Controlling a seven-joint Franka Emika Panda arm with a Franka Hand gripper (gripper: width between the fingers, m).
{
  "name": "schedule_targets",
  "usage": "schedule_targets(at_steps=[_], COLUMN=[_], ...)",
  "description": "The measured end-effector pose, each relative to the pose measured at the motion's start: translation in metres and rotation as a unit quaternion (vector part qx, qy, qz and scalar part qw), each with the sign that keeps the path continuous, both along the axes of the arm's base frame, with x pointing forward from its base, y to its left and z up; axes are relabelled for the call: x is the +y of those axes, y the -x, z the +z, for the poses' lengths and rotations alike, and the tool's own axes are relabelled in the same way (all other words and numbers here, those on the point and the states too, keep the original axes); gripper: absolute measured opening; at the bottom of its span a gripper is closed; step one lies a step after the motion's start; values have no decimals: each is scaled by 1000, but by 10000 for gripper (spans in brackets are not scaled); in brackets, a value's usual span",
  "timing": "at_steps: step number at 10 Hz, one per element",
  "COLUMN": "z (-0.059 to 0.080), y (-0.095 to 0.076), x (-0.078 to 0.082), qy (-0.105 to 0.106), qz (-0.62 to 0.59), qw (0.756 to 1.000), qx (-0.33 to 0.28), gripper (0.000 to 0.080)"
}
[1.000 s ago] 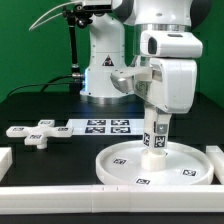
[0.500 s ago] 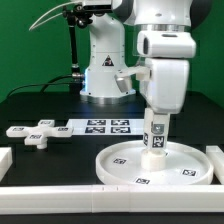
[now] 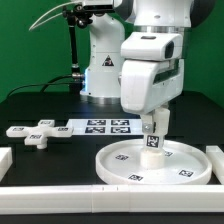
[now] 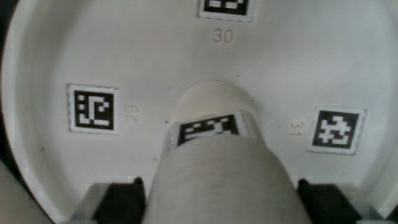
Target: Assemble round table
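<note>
Toward the tabletop edge on the exterior view's left, the cross-shaped foot is lying flat and alone, well apart from the other parts, so by my reading its step is not yet begun. Next along, toward the middle, the marker board is lying flat and taking no part in the build. Further toward the edge on the exterior view's right, close to the near edge and just behind the white border bar, the round disc is resting on the tabletop with its rim upward, and the arm is reaching down over it. The jaws are clenching the leg near its upper end. In the wrist view a dark pad is pressing against each side of it, while the tagged cylinder is pointing down at the disc's floor. The leg is standing roughly upright, perhaps leaning a little, with its lower end at the disc's centre, where the hub is showing below it. It is resting on the hub, and the arm is twisting it there. As I judge it, the assembly is sitting at its first joint, with the disc placed and the leg being twisted onto the hub. Driving the leg fully home, letting it go, fetching the foot and fitting it onto the leg's free end are all waiting to be done.
</note>
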State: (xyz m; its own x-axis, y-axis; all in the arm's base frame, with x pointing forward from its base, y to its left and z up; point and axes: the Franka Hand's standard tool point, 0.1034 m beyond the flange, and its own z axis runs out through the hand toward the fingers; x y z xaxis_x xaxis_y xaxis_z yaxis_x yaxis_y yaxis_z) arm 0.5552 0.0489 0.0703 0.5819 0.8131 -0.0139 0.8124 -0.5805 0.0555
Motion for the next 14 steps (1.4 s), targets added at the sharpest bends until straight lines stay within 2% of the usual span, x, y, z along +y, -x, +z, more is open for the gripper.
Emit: schedule_targets(at_steps=[2,5,7,11,14], z=[0,-1,-2,-2,-2], y=[0,1,3,3,3], x=[0,-6,-5,-2,-3], qy=[-4,-31,-42,-47,-52], qz=[-57,-223,-320,-427,-527], qw=[998,974,947,903,848], qx=[-2,0,2,2,4], gripper=[409,409,409,409,409])
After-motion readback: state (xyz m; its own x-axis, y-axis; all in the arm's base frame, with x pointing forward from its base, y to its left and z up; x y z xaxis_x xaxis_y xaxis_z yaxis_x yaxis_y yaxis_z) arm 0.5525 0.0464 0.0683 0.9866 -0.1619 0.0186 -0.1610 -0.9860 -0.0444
